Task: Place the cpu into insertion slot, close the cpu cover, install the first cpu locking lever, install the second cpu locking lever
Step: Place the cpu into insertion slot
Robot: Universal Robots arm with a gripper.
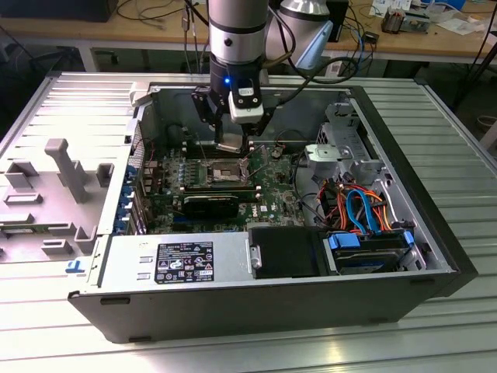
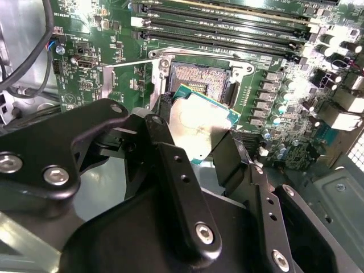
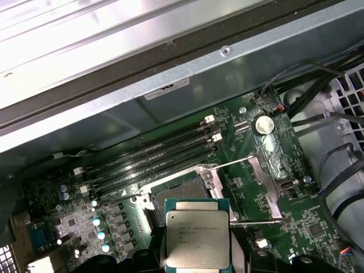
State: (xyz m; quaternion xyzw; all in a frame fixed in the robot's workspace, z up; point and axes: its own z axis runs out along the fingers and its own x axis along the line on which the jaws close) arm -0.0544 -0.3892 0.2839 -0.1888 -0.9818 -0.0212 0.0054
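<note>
The black two-finger gripper [image 2: 198, 129] has its jaws clamped on opposite edges of the small flat square silver-grey cpu [image 3: 196, 239], holding it above the motherboard's open square insertion slot [image 3: 181, 186], not touching it.

The green motherboard [image 1: 283, 194] lies flat inside the open computer case [image 1: 233, 311]. In the exterior view a grey power supply [image 1: 178, 262] sits in front of it, and orange and blue cables [image 1: 361, 206] lie at its right.

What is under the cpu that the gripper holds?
The open insertion slot lies below the cpu, on the motherboard. One part of it shows; the cpu covers the rest.
</note>
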